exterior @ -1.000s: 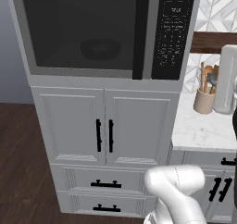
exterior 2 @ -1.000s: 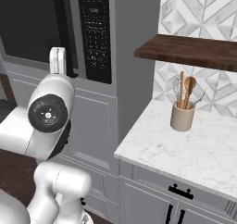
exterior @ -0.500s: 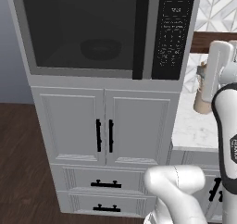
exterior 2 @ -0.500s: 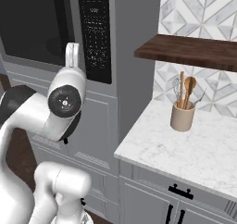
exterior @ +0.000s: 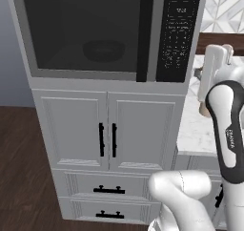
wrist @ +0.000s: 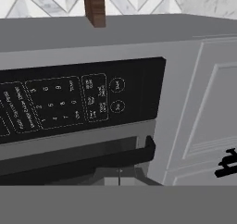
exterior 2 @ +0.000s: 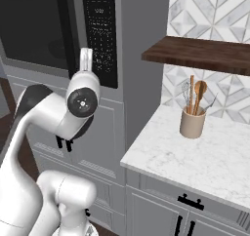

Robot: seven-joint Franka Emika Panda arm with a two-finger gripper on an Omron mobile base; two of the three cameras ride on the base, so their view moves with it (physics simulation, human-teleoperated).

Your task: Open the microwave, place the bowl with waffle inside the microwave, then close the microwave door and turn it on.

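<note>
Facing keypad panel [wrist: 83, 102] of microwave [exterior: 102, 34], my jaws clenched empty; microwave door [exterior: 90, 32] shut, bowl [exterior: 102, 50] inside; utensil crock [exterior 2: 192, 124] on tabletop [exterior 2: 205, 157] nearby.

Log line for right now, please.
door: closed | bowl: inside microwave | claw: shut, facing keypad | start: not yet pressed

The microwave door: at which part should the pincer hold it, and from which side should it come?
Grip the long black bar handle on the microwave door, beside the keypad panel. Come straight from the front, jaws across the bar; it is vertical, slim and stands off the frame.
</note>
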